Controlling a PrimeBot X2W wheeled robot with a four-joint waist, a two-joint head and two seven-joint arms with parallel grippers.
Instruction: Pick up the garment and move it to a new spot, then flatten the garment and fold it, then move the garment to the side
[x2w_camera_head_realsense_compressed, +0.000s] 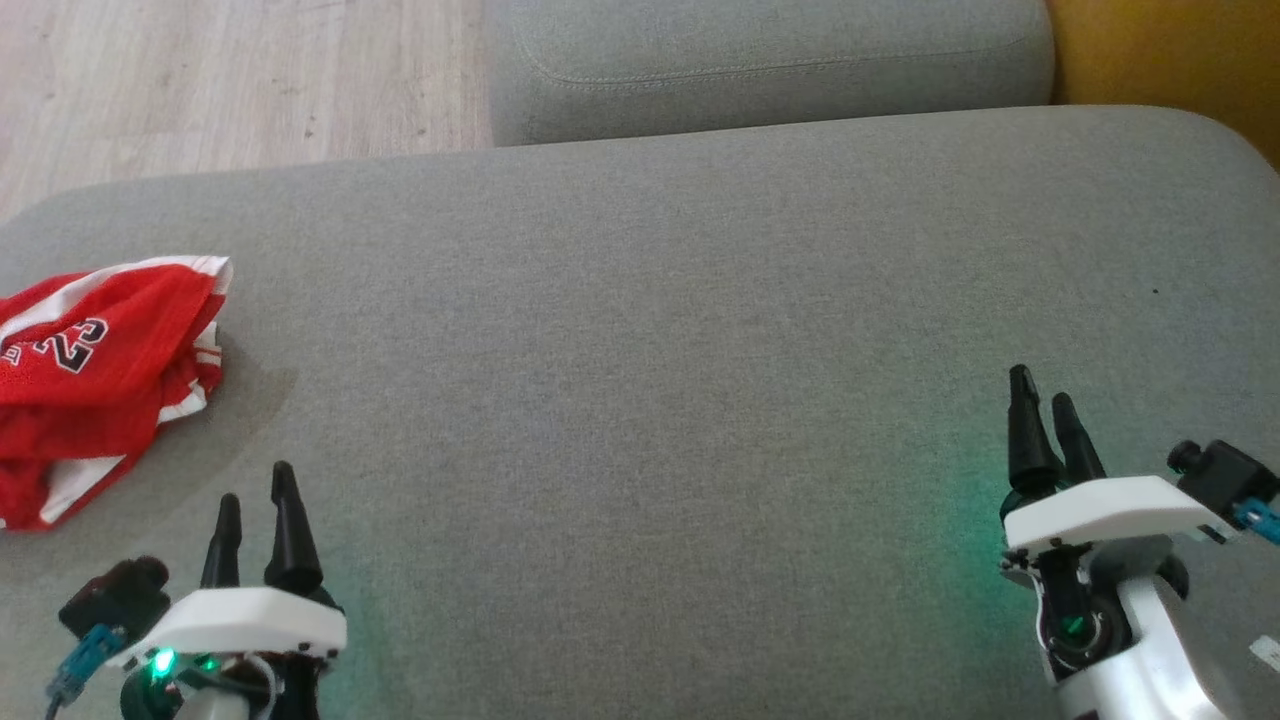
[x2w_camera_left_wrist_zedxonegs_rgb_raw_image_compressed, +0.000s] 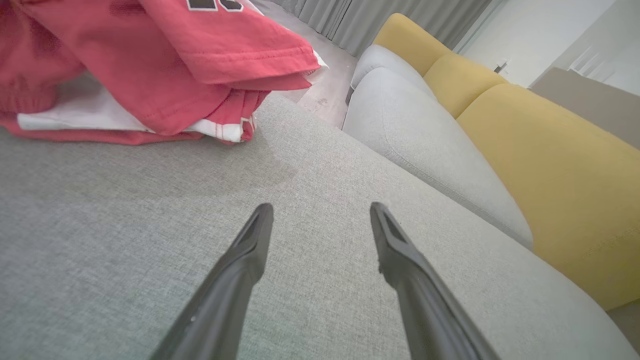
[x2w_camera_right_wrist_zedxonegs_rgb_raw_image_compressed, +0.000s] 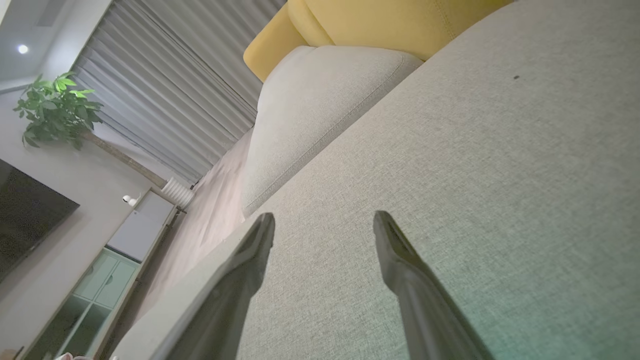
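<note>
Honestly, the garment is reckoned soft and floppy, best pinched at a bunched edge, with jaws of left gripper and right gripper spread wide, empty.

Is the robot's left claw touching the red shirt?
Apart. Left wrist view shows bare grey cushion between the left gripper and the garment.
</note>
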